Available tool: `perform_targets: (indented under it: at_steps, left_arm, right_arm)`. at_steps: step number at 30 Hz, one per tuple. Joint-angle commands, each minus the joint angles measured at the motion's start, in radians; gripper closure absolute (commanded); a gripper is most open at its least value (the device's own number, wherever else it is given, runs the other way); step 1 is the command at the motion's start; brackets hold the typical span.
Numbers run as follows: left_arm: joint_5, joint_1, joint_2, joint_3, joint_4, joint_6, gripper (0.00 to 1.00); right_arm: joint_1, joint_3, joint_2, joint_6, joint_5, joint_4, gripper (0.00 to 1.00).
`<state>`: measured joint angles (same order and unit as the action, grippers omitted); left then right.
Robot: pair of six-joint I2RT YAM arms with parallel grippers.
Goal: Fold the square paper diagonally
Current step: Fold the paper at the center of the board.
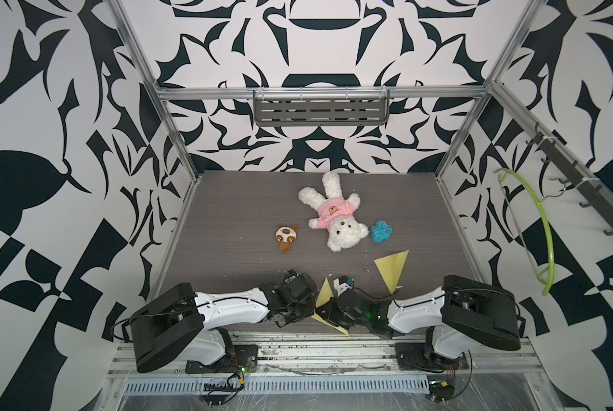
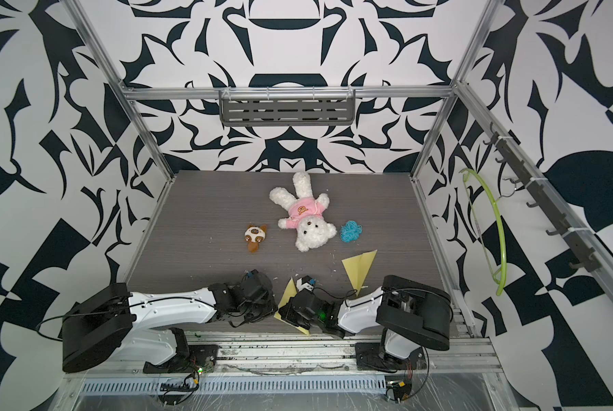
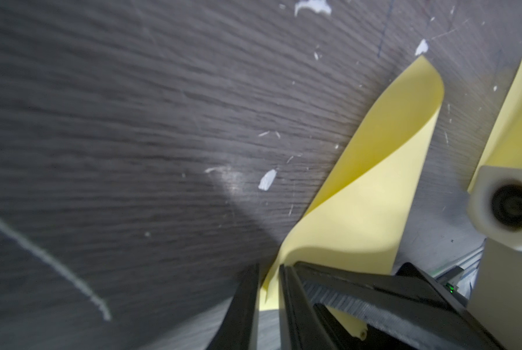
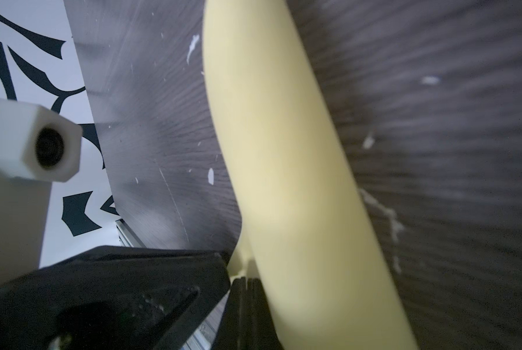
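The thin, limp yellow paper curls; both the left hand and right hand seem clamped on its edge, best grip points.

teddy bear: white, pink shirt, lying mid-table
small plush: brown and white, just left of the bear
blue tangle: right of the bear's head
green hanger: right wall hooks
grey shelf: far rail

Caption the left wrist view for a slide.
Left gripper pinching a curled yellow paper above the dark wood-grain table.
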<state>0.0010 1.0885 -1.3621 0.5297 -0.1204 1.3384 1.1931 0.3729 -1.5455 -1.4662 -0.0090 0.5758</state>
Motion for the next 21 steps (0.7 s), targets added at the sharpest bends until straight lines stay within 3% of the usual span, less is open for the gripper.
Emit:
perform_targets:
  at_steps: [1,21]
  left_arm:
    - [0.002,0.004,-0.005,-0.011,-0.019,-0.004,0.83]
    - [0.005,0.017,0.024,-0.017,-0.012,0.010,1.00]
  right_arm:
    - [0.007,-0.002,-0.017,0.017,-0.008,-0.090,1.00]
    - [0.007,0.001,-0.005,0.023,-0.006,-0.090,1.00]
